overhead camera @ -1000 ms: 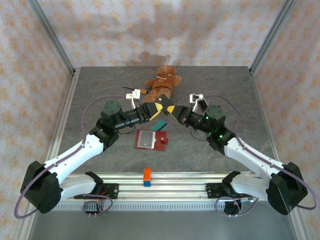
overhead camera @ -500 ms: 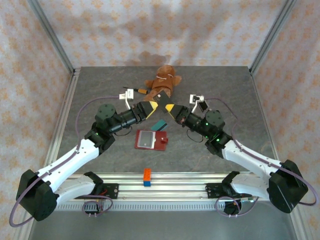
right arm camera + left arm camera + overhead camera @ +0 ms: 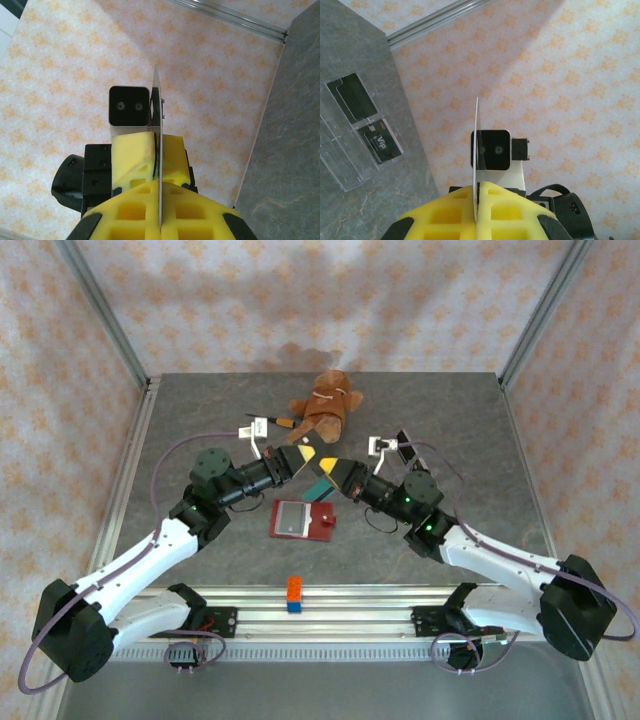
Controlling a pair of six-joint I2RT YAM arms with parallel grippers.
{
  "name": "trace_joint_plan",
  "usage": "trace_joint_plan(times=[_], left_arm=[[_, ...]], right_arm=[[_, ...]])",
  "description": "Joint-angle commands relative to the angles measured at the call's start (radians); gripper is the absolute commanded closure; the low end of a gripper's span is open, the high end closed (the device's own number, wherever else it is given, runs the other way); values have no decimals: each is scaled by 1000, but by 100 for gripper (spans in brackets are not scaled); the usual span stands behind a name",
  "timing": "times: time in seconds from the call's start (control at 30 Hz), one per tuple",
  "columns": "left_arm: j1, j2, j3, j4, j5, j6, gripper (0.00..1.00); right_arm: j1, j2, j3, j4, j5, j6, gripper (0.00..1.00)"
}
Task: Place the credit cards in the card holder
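handover step, by the look: left gripper (image 3: 303,454) and right gripper (image 3: 332,469) both clamped on one held card (image 3: 476,145), raised just far of the open card holder (image 3: 303,519). teal card (image 3: 321,489) lying at holder's far edge. next: release by one claw, then lowering the card into a pocket.

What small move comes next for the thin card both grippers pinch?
Probably open the right gripper: it and the left gripper both seem clamped on the thin plastic card, and one must release before it reaches the dark red card holder.
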Motion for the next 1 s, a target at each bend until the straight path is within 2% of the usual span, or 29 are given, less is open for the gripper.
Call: trace_joint_plan(times=[0.0,0.07,0.1,0.2,0.27,0.37,0.43,0.57,0.67,0.8,0.87,0.97], left_arm=[[0,-19,15,18,-19,31,100],[1,-13,32,1,8,39,100],[1,-14,40,-23,21,54,100],[5,-32,64,-171,37,150,100],[13,-41,97,-354,26,277,100],[25,-32,149,-538,52,396,100],[27,-23,176,-627,78,464,100],[33,8,190,-698,175,527,100],[32,45,183,-645,283,477,100],[33,76,168,-607,315,447,100],[32,86,164,-565,346,417,100],[32,87,136,-477,365,358,100]], right_arm=[[7,-25,-24,33,10,-21,79],[7,-46,-20,-51,7,-89,56],[7,-61,-8,-125,7,-147,50],[5,-104,56,-387,-3,-339,45],[4,-115,122,-574,-25,-488,42],[-12,-100,227,-868,0,-666,42],[-36,-80,261,-964,-31,-720,42],[-102,-49,268,-997,-179,-730,41],[-147,-23,268,-972,-317,-696,41],[-150,7,263,-894,-459,-635,43],[-150,12,260,-859,-501,-615,50],[-150,18,260,-815,-531,-587,71]])
